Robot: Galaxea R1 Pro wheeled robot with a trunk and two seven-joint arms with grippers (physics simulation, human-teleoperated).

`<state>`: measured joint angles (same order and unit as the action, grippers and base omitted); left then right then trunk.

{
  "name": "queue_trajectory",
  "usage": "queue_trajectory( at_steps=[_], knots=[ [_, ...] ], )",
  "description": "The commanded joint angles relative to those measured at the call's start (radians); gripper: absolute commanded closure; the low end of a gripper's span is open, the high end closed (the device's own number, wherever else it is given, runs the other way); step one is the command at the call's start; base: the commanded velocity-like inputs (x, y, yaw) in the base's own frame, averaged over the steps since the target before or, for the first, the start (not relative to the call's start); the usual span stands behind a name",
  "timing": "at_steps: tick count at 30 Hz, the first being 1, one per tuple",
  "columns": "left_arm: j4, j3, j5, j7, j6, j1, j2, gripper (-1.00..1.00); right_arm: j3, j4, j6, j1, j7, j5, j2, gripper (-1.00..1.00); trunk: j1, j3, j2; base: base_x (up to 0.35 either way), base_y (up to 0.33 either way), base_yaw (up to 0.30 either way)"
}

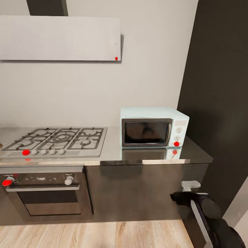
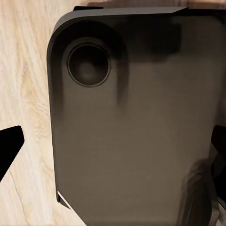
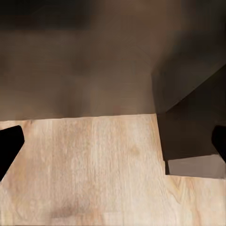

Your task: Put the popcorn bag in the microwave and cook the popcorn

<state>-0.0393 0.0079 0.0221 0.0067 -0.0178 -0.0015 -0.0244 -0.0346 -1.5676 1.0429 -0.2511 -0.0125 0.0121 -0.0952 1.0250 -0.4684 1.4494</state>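
Left claw [image 2: 113,148] spread wide in the left wrist view, dark fingertips [image 2: 9,143] at opposite edges of the picture, nothing between them, nothing touched. Beyond the gap, a dark grey rounded panel [image 2: 136,122] with a round recess near one corner, lying over light wood floor [image 2: 23,70].

Right claw [image 3: 113,146] likewise spread wide in the right wrist view, fingertips [image 3: 8,146] far apart, holding nothing. Past them, wood floor [image 3: 94,160], dark cabinet fronts [image 3: 75,61] and the foot of a tall dark cabinet [image 3: 188,122]. In the head view, right arm [image 1: 206,213] low, down in front of the cabinet fronts [image 1: 137,193], well below and slightly right of the microwave [image 1: 154,126]; claw state not readable from that view.

Microwave standing on the tabletop [image 1: 144,155], at its right end, door shut, dark glass facing forward, two dials and a red dot on the side panel. Just right of the microwave, the tall dark cabinet [image 1: 217,86]. Left of the microwave on the same tabletop, a steel gas hob [image 1: 57,139], apart from it. Below the hob, and left of and lower than the microwave, a built-in oven [image 1: 44,193] with knobs. Above and left of the microwave, a pale hood [image 1: 60,38] on the grey wall. Microwave well apart from both claws.
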Motion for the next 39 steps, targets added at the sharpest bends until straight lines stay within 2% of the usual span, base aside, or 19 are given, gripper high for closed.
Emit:
queue_trajectory(
  at_steps=[1,2,6,8,11,14,16,17,18,19,20,22,24,25,28,33,39],
  knots=[
    [-0.001,0.0,0.002,0.001,-0.002,0.0,0.0,-1.0,-0.001,-0.002,0.004,-0.045,-0.002,0.001,0.0,-1.0,0.0,-0.001,0.001,0.0,0.0,0.0],
    [-0.001,0.0,0.002,0.001,-0.002,0.0,0.0,-1.0,-0.003,-0.004,0.004,-0.118,-0.004,0.001,0.0,-1.0,0.0,-0.001,0.001,0.0,0.0,0.0],
    [-0.001,0.0,0.002,0.0,-0.002,0.0,0.001,-1.0,-0.038,-0.005,0.004,-0.273,-0.006,0.0,-0.002,-1.0,0.0,-0.001,0.001,0.0,0.0,0.0],
    [-0.001,0.0,0.002,0.0,-0.001,0.0,0.001,-1.0,-0.051,-0.003,0.004,-0.388,-0.006,0.0,-0.005,-1.0,0.0,-0.001,0.001,0.0,0.0,0.0],
    [-0.001,0.0,0.002,0.0,-0.002,0.0,0.001,-1.0,-0.055,0.0,0.004,-0.492,-0.007,0.001,-0.007,-1.0,0.0,-0.001,0.001,0.0,0.0,0.0],
    [-0.001,0.0,0.002,0.0,-0.002,0.0,0.001,-1.0,-0.055,0.003,0.004,-0.533,-0.005,0.0,0.001,-1.0,0.0,-0.001,0.001,0.0,0.0,0.0],
    [-0.001,0.0,0.002,0.0,-0.002,0.0,0.001,-1.0,-0.053,0.017,0.004,-0.541,-0.007,-0.003,0.022,-1.0,0.0,-0.001,0.001,0.0,0.0,0.0],
    [-0.001,0.0,0.002,0.0,-0.002,0.0,0.001,-1.0,-0.053,0.026,0.004,-0.541,-0.007,-0.003,0.024,-1.0,0.0,-0.001,0.001,0.0,0.0,0.0],
    [-0.001,0.0,0.002,0.0,-0.002,0.0,0.001,-1.0,-0.053,0.039,-0.025,-0.542,-0.006,-0.003,0.025,-1.0,0.0,-0.001,0.001,0.0,0.0,0.0],
    [-0.001,0.0,0.002,0.0,-0.002,0.0,0.0,-1.0,-0.053,0.065,-0.098,-0.542,-0.007,-0.003,0.027,-1.0,0.0,-0.001,0.001,0.0,0.0,0.0],
    [-0.001,0.0,0.002,0.0,-0.001,0.0,0.0,-1.0,-0.053,0.081,-0.136,-0.54,-0.007,-0.003,0.027,-1.0,0.0,-0.001,0.001,0.0,0.0,0.0],
    [-0.001,0.0,0.006,0.001,-0.001,0.0,0.0,-1.0,-0.051,0.132,-0.216,-0.518,-0.018,-0.003,0.026,-1.0,0.0,-0.001,0.001,0.0,0.0,0.0],
    [-0.001,-0.002,0.053,0.001,-0.001,0.0,0.001,-1.0,-0.049,0.177,-0.262,-0.491,-0.056,0.001,0.02,-1.0,0.0,-0.001,0.001,0.0,0.0,0.0],
    [-0.002,-0.003,0.089,0.001,-0.001,0.0,0.001,-1.0,-0.049,0.189,-0.269,-0.487,-0.071,0.001,0.017,-1.0,0.0,-0.001,0.001,0.0,0.0,0.0],
    [-0.002,-0.004,0.128,0.001,-0.001,0.0,0.001,-1.0,-0.05,0.2,-0.272,-0.484,-0.083,-0.001,0.014,-1.0,0.0,-0.001,0.001,0.0,0.0,0.0],
    [-0.002,-0.003,0.134,0.0,-0.001,0.0,0.001,-1.0,-0.053,0.203,-0.273,-0.484,-0.118,0.002,0.012,-1.0,0.0,-0.001,0.001,0.0,0.0,0.0],
    [-0.004,-0.004,0.134,0.002,-0.002,0.0,0.002,-1.0,-0.054,0.204,-0.274,-0.484,-0.122,0.004,0.012,-1.0,0.0,-0.001,0.001,0.013,0.0,0.0]
  ],
)
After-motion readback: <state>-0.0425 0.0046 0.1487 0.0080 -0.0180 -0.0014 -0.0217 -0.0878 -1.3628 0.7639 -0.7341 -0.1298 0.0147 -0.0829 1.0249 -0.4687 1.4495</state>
